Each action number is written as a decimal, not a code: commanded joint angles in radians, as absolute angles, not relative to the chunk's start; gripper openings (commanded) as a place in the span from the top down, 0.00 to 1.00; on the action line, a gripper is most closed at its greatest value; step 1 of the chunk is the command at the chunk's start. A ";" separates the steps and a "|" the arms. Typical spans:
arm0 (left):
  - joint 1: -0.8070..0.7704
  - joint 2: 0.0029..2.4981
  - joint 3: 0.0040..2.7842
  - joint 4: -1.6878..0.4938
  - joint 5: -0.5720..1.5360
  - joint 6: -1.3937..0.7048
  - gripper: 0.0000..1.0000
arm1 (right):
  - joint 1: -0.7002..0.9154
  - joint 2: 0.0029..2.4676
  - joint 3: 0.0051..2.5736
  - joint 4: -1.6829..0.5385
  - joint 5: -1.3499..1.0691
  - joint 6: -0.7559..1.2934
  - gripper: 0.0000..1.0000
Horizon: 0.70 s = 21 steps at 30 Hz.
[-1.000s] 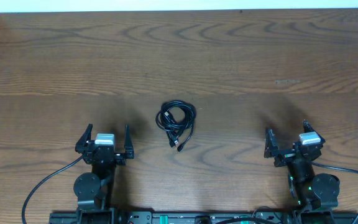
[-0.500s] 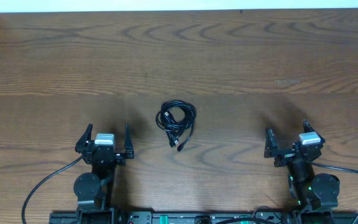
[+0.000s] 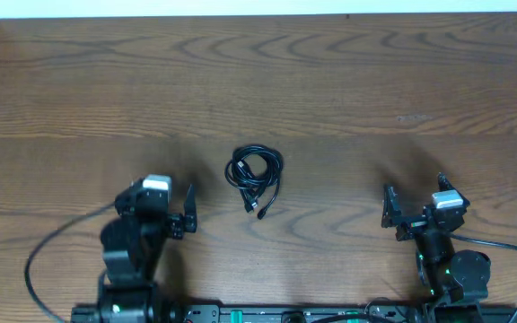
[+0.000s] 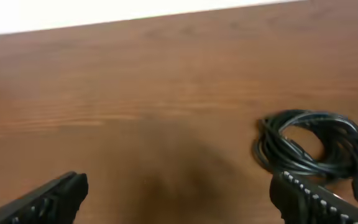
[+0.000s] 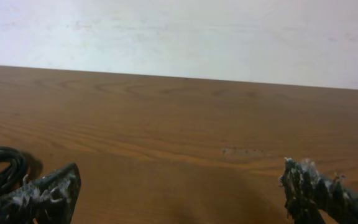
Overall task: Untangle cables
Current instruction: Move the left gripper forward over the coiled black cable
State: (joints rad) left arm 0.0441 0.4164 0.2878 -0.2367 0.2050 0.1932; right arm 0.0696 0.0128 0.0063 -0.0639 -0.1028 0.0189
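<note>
Seen from overhead, the cables (image 3: 255,179) lie as one small coiled knot near the middle of the worktop (image 3: 348,81), between the two arms and touching neither. The plug ends trail toward the arms' side. The left gripper (image 3: 162,206) and right gripper (image 3: 414,202) both stand spread wide, holding nothing. The left wrist view brings the glossy loops close, just beyond one finger. The right wrist view catches only a sliver of coil at its far left. The worktop is brown grained wood, and a pale wall (image 5: 179,37) rises behind it.
</note>
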 commanded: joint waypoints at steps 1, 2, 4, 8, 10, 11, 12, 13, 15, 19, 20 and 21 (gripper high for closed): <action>0.047 0.595 0.413 -0.282 0.247 0.250 0.02 | 0.064 0.007 0.006 -0.068 -0.096 0.029 0.01; 0.047 0.652 0.449 -0.301 0.257 0.258 0.02 | 0.064 0.007 0.006 -0.068 -0.096 0.029 0.01; 0.045 0.757 0.522 -0.341 0.273 0.262 0.02 | 0.064 0.007 0.006 -0.068 -0.096 0.029 0.01; 0.022 0.947 0.681 -0.451 0.322 0.321 0.02 | 0.064 0.007 0.006 -0.068 -0.096 0.029 0.01; -0.004 1.034 0.771 -0.526 0.316 0.344 0.02 | 0.064 0.007 0.006 -0.068 -0.096 0.029 0.01; -0.019 1.073 0.812 -0.562 0.297 0.343 0.02 | 0.064 0.007 0.006 -0.068 -0.096 0.029 0.01; -0.039 1.113 0.859 -0.602 0.270 0.344 0.02 | 0.064 0.006 0.006 -0.068 -0.096 0.029 0.01; -0.056 1.140 0.891 -0.628 0.247 0.345 0.02 | 0.064 0.007 0.006 -0.068 -0.096 0.029 0.01; -0.101 1.204 0.969 -0.693 0.203 0.357 0.02 | 0.064 0.007 0.006 -0.068 -0.096 0.029 0.01; -0.179 1.302 1.090 -0.790 0.182 0.373 0.02 | 0.064 0.007 0.006 -0.068 -0.096 0.029 0.01; -0.194 1.322 1.114 -0.807 0.182 0.373 0.02 | 0.064 0.007 0.006 -0.068 -0.096 0.029 0.01; -0.207 1.341 1.134 -0.822 0.181 0.368 0.02 | 0.064 0.007 0.006 -0.068 -0.096 0.029 0.01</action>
